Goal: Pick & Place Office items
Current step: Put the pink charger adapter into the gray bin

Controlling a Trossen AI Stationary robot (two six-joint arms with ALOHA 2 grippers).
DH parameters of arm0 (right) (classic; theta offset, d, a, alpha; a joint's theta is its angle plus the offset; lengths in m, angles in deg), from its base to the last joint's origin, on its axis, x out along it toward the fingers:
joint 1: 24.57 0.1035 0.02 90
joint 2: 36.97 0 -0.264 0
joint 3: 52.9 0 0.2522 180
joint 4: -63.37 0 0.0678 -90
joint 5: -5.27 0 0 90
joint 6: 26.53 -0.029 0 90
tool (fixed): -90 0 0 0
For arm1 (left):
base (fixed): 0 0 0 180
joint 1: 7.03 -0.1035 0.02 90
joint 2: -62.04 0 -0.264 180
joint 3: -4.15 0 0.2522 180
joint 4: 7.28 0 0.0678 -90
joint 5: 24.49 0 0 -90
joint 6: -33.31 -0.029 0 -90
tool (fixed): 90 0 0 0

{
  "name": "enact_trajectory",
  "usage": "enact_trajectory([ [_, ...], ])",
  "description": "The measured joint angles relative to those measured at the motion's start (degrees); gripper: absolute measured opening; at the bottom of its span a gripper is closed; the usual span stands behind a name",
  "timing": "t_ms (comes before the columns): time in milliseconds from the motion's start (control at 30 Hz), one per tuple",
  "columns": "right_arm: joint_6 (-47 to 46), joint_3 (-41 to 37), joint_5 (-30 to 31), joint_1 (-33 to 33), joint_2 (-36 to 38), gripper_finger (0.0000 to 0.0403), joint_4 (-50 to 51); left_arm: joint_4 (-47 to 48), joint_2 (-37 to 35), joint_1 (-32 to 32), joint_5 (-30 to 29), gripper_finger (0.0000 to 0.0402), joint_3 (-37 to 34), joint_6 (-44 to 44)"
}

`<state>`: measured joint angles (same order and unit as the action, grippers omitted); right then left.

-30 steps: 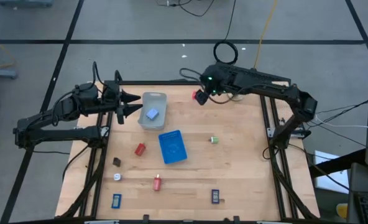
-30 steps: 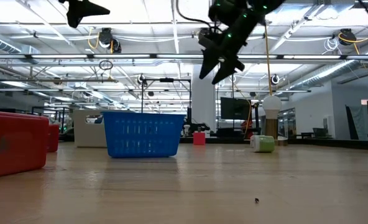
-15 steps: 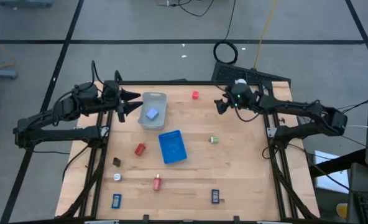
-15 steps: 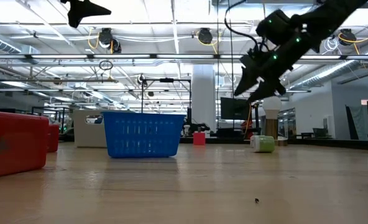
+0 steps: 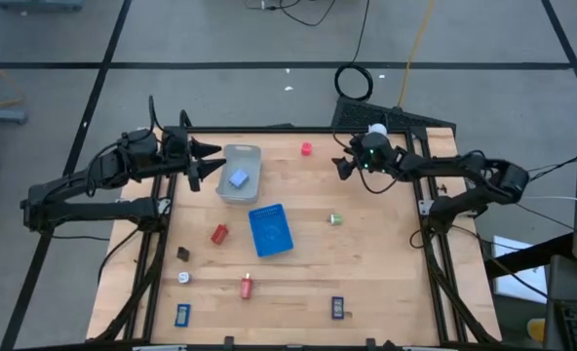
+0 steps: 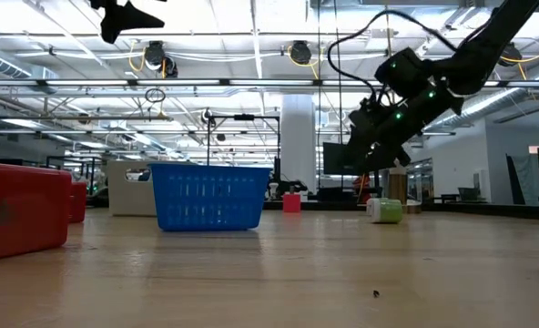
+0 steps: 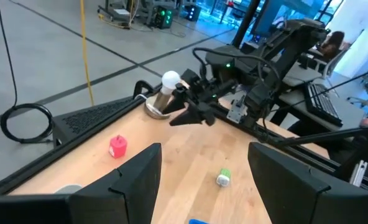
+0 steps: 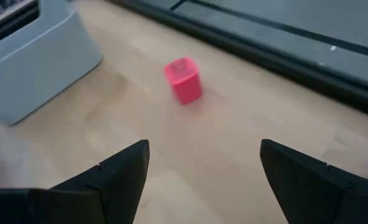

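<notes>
The office items lie scattered on the wooden table. A small red piece (image 5: 306, 149) stands near the far edge and a green one (image 5: 335, 220) right of centre. A pale blue piece (image 5: 238, 178) lies inside the grey tray (image 5: 252, 154). My right gripper (image 5: 342, 166) hangs open above the table, right of the red piece (image 8: 184, 79), which the right wrist view shows ahead of its fingers. My left gripper (image 5: 207, 162) hovers open and high, just left of the tray, with nothing between its fingers.
A blue basket (image 5: 270, 230) stands mid-table. Nearer the front lie two red pieces (image 5: 219, 234) (image 5: 247, 287), a brown one (image 5: 183, 253), a white one (image 5: 184, 277) and two dark blue ones (image 5: 182, 314) (image 5: 337, 308). A white knob on a round base (image 7: 170, 79) stands at the far right.
My right gripper has swung from beside the far red piece toward the table's right edge and sunk markedly, staying open and holding nothing. No piece has moved.
</notes>
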<state>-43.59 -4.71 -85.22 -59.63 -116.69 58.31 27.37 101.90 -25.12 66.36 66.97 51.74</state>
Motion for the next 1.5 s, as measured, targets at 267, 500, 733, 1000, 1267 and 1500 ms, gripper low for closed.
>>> enact_trajectory([
  [267, 12.54, 2.44, -2.84, -0.97, -5.45, 0.0302, 0.44, -0.13, 3.10, 0.00, -0.90, 0.0244, 0.00, 0.71],
  [500, 19.96, 4.06, -2.92, -1.24, -5.62, 0.0302, 1.00, -0.91, 6.46, 0.00, -0.93, 0.0244, 0.00, 3.48],
  [733, 22.97, 8.40, -4.50, -2.59, -5.62, 0.0302, 7.70, -6.36, 7.85, 0.00, 0.29, 0.0244, 0.00, 3.17],
  [1000, 23.75, 13.28, -5.96, -2.87, -6.87, 0.0302, 12.05, -9.43, 7.72, 0.98, 0.58, 0.0244, 0.00, 2.75],
  [1267, 22.82, 17.46, -7.67, -2.85, -12.92, 0.0302, 14.91, -9.43, 7.72, 2.88, 0.58, 0.0244, 0.00, 2.75],
  [1500, 21.18, 24.74, -11.66, -2.27, -19.33, 0.0302, 18.12, -9.57, 7.72, 3.93, 0.08, 0.0244, 0.00, 3.06],
])
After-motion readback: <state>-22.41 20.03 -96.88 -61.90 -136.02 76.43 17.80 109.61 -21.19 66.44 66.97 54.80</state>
